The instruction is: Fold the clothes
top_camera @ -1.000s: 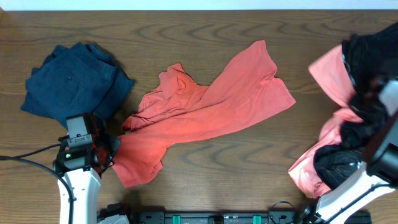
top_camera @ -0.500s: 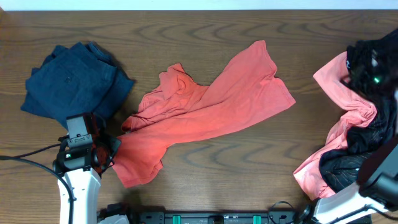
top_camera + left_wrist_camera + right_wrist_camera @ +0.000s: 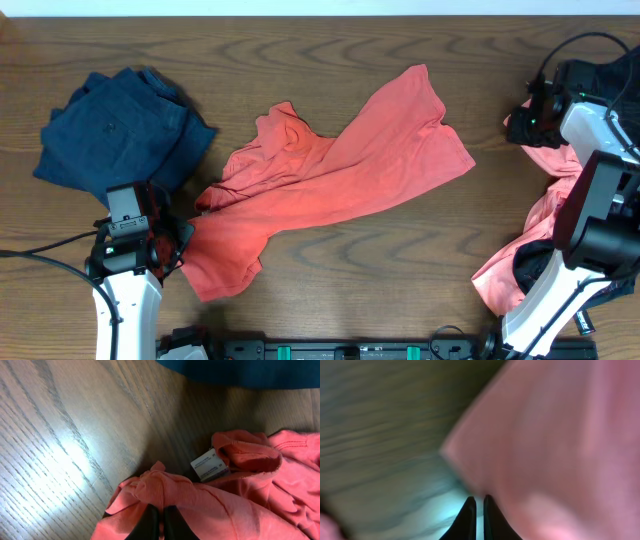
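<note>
1. The red shirt (image 3: 335, 190) lies crumpled and spread diagonally in the middle of the wooden table (image 3: 330, 50). It is not yet folded.
2. At the lower left corner of the red shirt, the left gripper (image 3: 160, 510) has its fingers pressed together on a bunched edge of the fabric.
3. A white label (image 3: 210, 465) shows on the red shirt, just beyond this pinched edge.
4. Left of the red shirt, a dark blue garment (image 3: 120, 125) lies in a heap, near its sleeve.
5. Far right of the red shirt, a pink garment (image 3: 545, 215) lies mixed with black clothes (image 3: 600, 80).
6. The right gripper (image 3: 528, 112) is at the upper end of the pink garment, well apart from the red shirt. In the blurred wrist view its fingers (image 3: 467, 515) are drawn together; I cannot tell if cloth is between them.
</note>
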